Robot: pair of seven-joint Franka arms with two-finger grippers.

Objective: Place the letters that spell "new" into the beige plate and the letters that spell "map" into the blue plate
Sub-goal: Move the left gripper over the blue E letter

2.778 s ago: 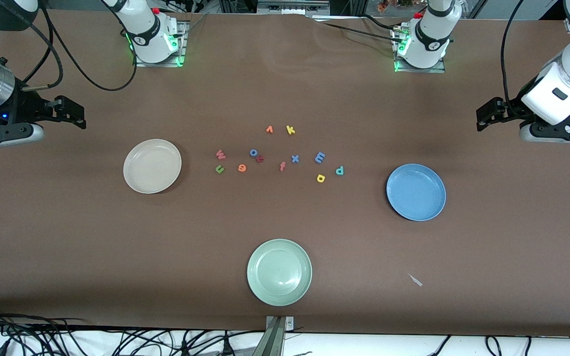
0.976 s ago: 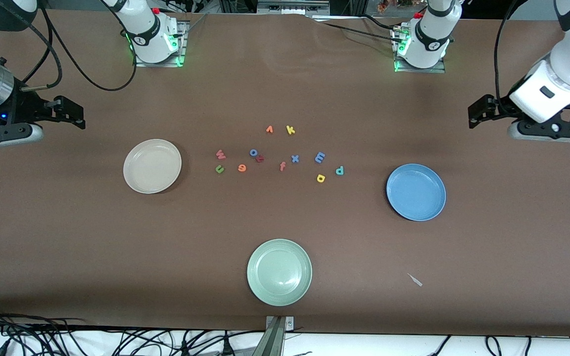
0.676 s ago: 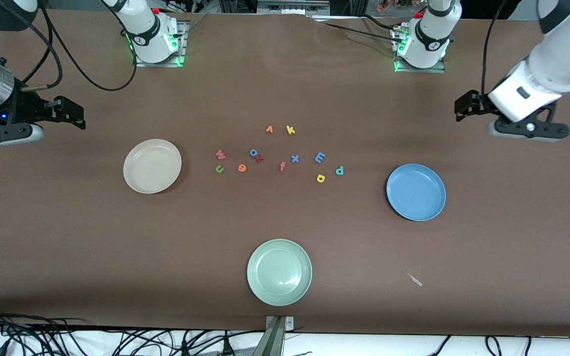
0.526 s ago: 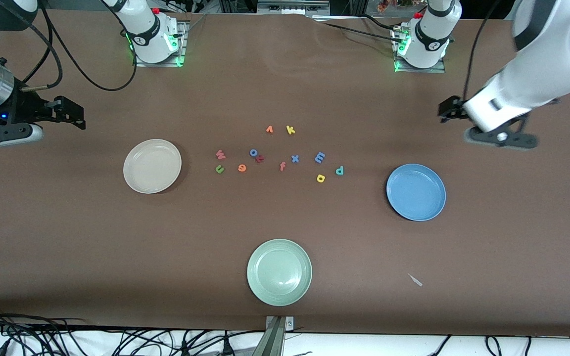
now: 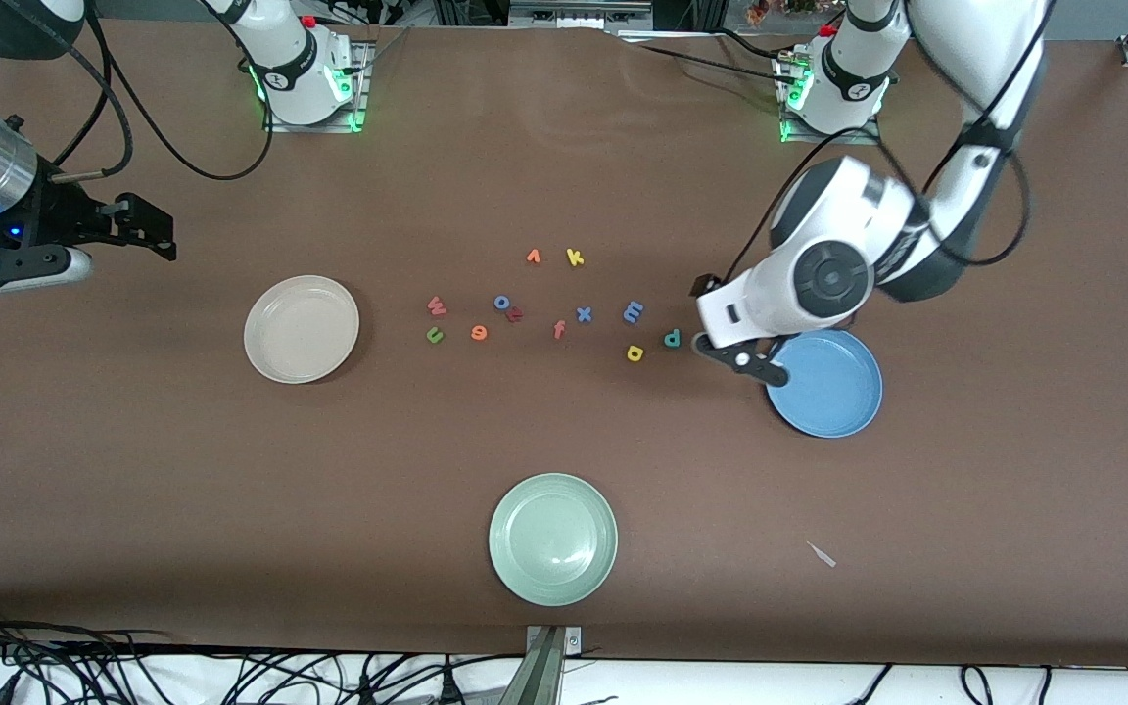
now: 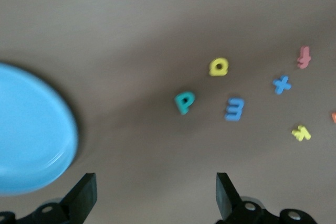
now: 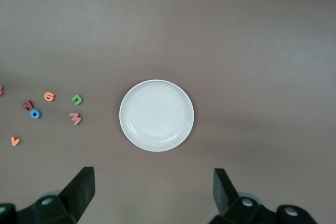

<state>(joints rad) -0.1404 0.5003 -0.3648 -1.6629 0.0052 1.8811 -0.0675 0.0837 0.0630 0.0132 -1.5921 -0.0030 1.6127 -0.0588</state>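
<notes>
The green n [image 5: 435,335], orange e [image 5: 479,333] and pinkish-red w [image 5: 437,306] lie close together beside the beige plate [image 5: 301,328]. The blue m [image 5: 633,312], yellow a [image 5: 634,352] and teal p [image 5: 672,338] lie toward the blue plate [image 5: 833,392]. My left gripper [image 5: 702,314] hangs open and empty over the table between the p [image 6: 184,102] and the blue plate [image 6: 31,135]. My right gripper [image 5: 155,230] waits open at the right arm's end of the table. Its wrist view shows the beige plate [image 7: 156,115], n [image 7: 77,99], e [image 7: 49,96] and w [image 7: 75,118].
Other letters lie among them: orange v [image 5: 533,257], yellow k [image 5: 575,258], blue o [image 5: 502,302], a dark red letter [image 5: 515,314], pinkish-red f [image 5: 558,329], blue x [image 5: 584,314]. A pale green plate [image 5: 552,539] sits nearest the front camera. A small scrap [image 5: 822,554] lies beside it.
The left arm has swung in from its end of the table and now hangs beside the p, partly covering the blue plate's rim. The right arm has barely moved. No letter has shifted.
</notes>
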